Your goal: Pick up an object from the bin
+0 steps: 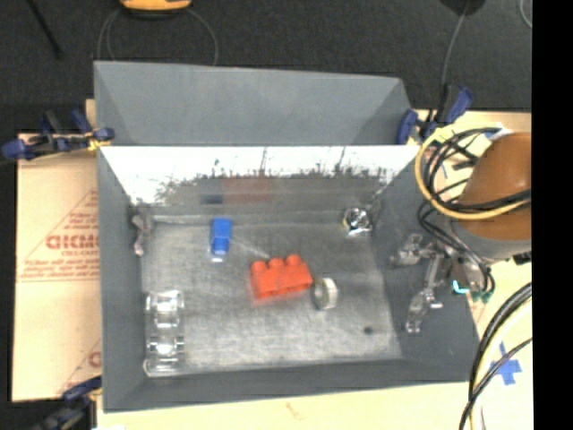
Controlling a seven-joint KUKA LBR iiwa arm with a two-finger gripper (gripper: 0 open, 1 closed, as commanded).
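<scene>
While gripper (pixel 421 298) hangs over sloped grey wall (pixel 395 227), opening unreadable, studded orange brick (pixel 280 277) lies mid-bin.

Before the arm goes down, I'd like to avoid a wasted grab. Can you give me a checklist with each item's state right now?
1. Gripper above a thing: not ok. It hangs over the bin's right wall, beside the floor.
2. Things left to pick: ok. There is an orange brick, a blue block, a silver round piece, a clear plastic piece and a shiny metal piece.
3. Blue block free all round: ok.
4. Silver round piece apart from the brick: cannot tell. It lies right at the brick's end.
5. Clear plastic piece away from walls: not ok. It lies in the front left corner.
</scene>
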